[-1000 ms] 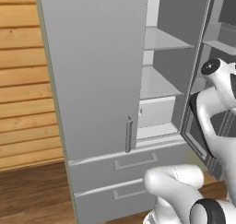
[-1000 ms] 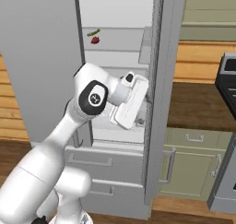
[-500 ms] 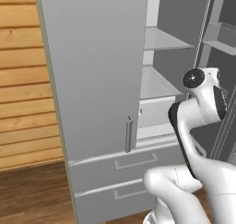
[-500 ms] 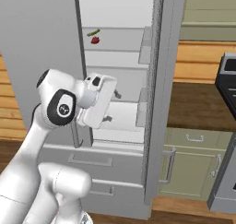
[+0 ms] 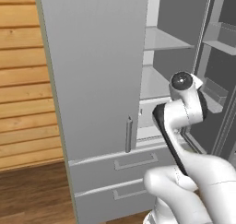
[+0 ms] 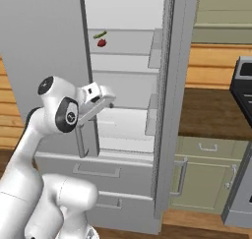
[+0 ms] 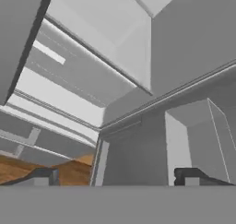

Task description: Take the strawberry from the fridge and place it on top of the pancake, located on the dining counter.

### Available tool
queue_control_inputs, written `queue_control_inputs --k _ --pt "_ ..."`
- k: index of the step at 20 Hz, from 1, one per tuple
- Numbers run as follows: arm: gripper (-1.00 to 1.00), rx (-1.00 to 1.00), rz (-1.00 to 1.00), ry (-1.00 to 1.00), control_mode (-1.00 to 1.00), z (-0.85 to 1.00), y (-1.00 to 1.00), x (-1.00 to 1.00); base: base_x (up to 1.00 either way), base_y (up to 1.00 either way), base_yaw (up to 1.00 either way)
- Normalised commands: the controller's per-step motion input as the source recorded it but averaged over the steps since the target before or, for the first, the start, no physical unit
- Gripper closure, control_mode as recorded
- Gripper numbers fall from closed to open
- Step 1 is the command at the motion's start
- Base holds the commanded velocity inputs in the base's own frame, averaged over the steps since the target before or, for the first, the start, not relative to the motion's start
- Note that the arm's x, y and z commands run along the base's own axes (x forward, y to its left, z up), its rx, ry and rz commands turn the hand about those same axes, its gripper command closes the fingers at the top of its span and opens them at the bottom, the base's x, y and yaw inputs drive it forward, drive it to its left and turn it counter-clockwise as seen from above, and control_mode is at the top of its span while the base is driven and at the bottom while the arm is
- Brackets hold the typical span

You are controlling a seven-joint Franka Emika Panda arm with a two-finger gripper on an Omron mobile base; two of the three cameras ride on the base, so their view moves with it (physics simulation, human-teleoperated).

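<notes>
One door of fridge (image 6: 167,110) open, strawberry (image 6: 102,43) sitting on upper shelf; end effector (image 7: 117,176) spread, empty, well below it. Grab, carry, pancake drop all left.

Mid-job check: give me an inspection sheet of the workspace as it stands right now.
Surface: fridge shelves white; lower ones bare as far as seen.
Job's things: strawberry on an upper shelf of the fridge, whose right door is open; pancake and dining counter: nothing seen.
Clutter: small green item just above the strawberry.
Grippers: gripper open, empty, at the fridge opening, well below the strawberry.
Cables: nothing seen.
Surroundings: wood-plank wall, wooden floor, green cabinets under a brown counter, fridge drawers shut.
</notes>
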Motion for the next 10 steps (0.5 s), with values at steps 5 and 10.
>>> queue_control_inputs --k 5,10 --pt "-1.00 1.00 -0.27 -0.35 -1.00 -0.66 0.23 0.64 0.00 0.00 0.00" --pt "-1.00 0.61 -0.13 0.19 -1.00 -0.28 0.28 0.10 0.00 0.00 0.00"
